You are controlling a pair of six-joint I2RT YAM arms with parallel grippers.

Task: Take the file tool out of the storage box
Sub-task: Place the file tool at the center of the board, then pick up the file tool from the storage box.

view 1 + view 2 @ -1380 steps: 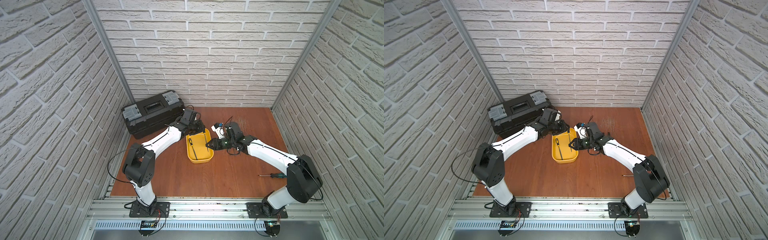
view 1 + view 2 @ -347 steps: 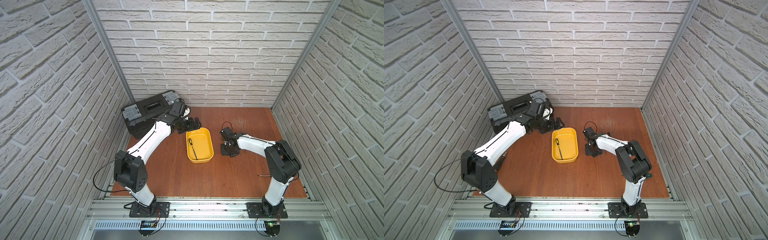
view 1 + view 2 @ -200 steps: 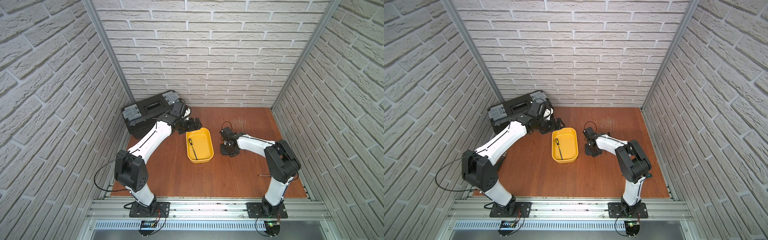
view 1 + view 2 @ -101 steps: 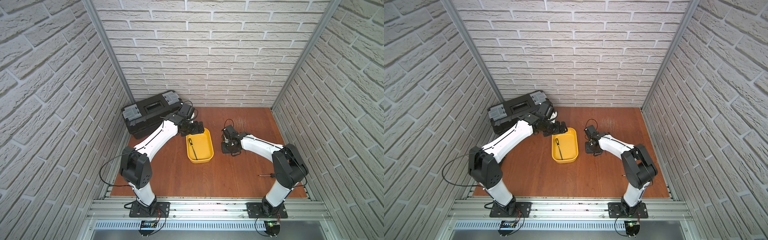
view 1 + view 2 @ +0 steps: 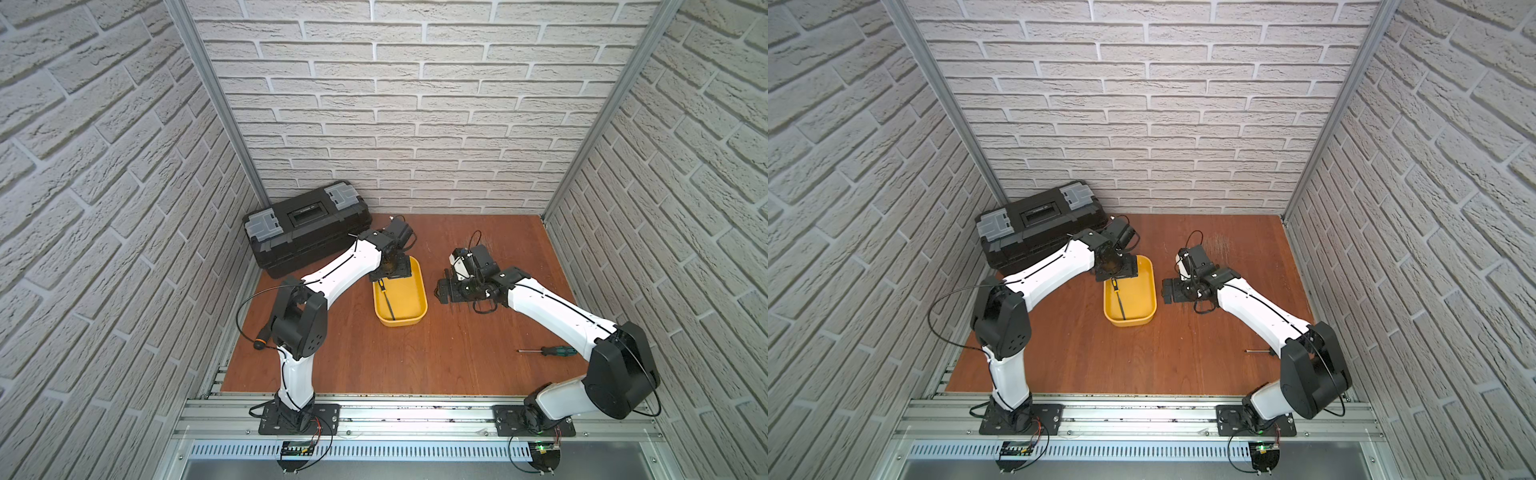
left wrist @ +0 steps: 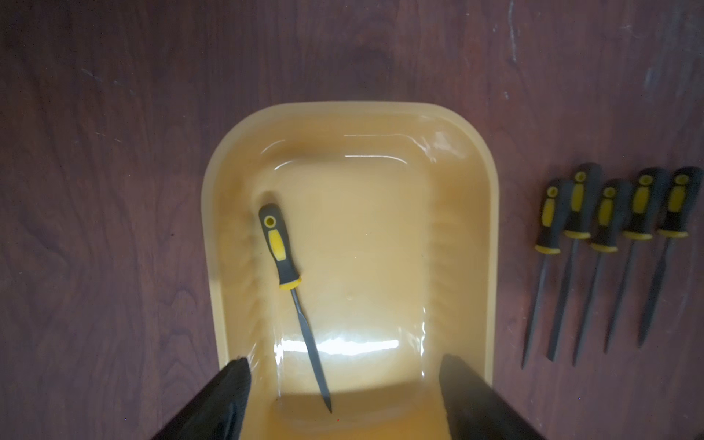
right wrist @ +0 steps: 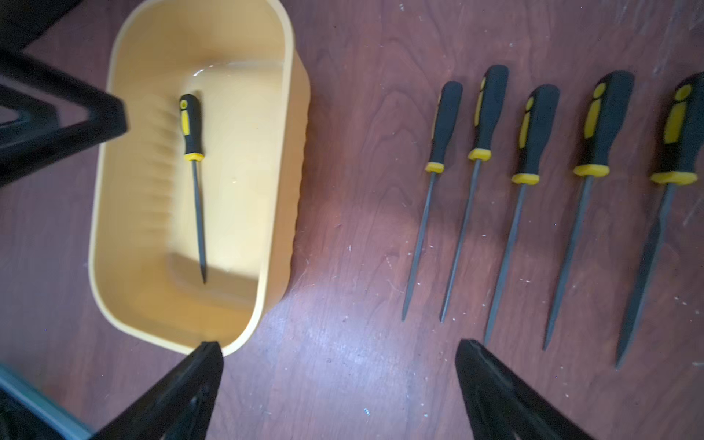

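Since the earlier frame the left gripper [image 6: 343,360] had come over the storage box [image 6: 491,236], jaws apart and empty; the right gripper [image 7: 339,344] was released too. One file tool [image 6: 284,259] remained inside; five files [image 7: 537,129] lay outside already.

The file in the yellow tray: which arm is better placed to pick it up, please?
Probably left: the left gripper hangs open over the storage box and file; the right gripper hovers beside it.
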